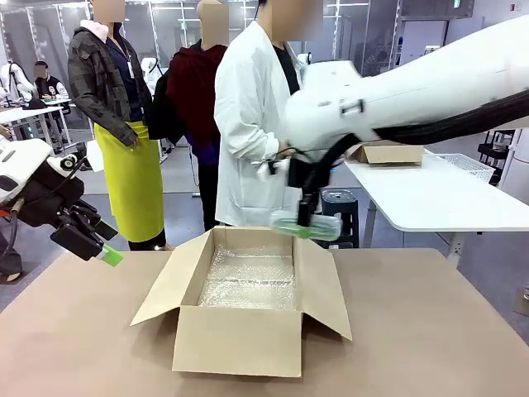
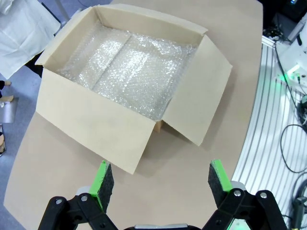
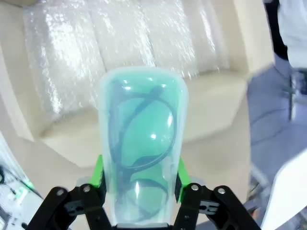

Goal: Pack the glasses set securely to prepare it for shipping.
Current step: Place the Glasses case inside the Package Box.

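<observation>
A pale mint-green glasses case (image 3: 140,143) with dark frames showing through is clamped between the pads of my right gripper (image 3: 139,179). In the front view that gripper (image 1: 304,222) holds the case (image 1: 307,226) level above the far right flap of an open cardboard box (image 1: 240,335). Bubble wrap (image 1: 250,279) lines the box floor. My left gripper (image 1: 97,244) hovers at the table's left, its green pads (image 2: 103,179) spread wide and empty, looking down on the box (image 2: 96,127).
A person in a white coat (image 1: 248,124) stands just beyond the box, near my right arm. Two dressed mannequins stand behind on the left. A white table (image 1: 430,194) with a small box is at the right. Brown tabletop (image 1: 430,331) surrounds the box.
</observation>
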Motion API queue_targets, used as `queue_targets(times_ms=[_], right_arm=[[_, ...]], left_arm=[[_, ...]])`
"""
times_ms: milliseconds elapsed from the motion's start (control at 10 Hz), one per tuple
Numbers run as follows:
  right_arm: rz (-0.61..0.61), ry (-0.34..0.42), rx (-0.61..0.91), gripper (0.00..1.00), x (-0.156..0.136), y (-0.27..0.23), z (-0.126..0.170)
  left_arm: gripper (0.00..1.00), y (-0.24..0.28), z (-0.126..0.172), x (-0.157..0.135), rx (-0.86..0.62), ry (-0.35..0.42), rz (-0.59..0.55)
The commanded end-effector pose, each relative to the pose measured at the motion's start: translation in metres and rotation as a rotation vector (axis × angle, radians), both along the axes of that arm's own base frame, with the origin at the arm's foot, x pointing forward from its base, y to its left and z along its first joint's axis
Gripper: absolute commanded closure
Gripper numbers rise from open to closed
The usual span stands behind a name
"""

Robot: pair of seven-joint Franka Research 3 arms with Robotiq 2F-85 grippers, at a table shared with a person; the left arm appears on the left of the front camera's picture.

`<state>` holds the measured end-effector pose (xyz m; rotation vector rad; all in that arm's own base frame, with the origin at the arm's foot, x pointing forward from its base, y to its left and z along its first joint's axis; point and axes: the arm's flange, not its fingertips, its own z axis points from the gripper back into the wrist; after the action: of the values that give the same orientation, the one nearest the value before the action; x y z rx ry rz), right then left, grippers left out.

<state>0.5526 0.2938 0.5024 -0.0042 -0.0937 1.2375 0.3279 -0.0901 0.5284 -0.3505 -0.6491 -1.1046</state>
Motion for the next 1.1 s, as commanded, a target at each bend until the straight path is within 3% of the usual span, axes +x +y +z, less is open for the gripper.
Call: queue_targets(times_ms=[0, 200, 300, 600, 1000], right_arm=[[0.086, -0.001, -0.064, 0.75, 0.034, 0.036, -0.019], [0.133, -0.01, -0.114, 0.75, 0.051, 0.083, -0.054], [0.147, 0.021, -0.125, 0.75, 0.061, 0.094, -0.072], [0.143, 0.021, -0.112, 0.75, 0.09, 0.109, -0.121], [0.116, 0.059, -0.11, 0.75, 0.107, 0.11, -0.146]], left_arm=[[0.0, 0.003, 0.0, 0.0, -0.009, 0.0, -0.028], [0.0, 0.003, 0.0, 0.0, -0.009, 0.0, -0.028], [0.0, 0.003, 0.0, 0.0, -0.009, 0.0, -0.028], [0.0, 0.003, 0.0, 0.0, -0.009, 0.0, -0.028], [0.0, 0.003, 0.0, 0.0, -0.009, 0.0, -0.028]])
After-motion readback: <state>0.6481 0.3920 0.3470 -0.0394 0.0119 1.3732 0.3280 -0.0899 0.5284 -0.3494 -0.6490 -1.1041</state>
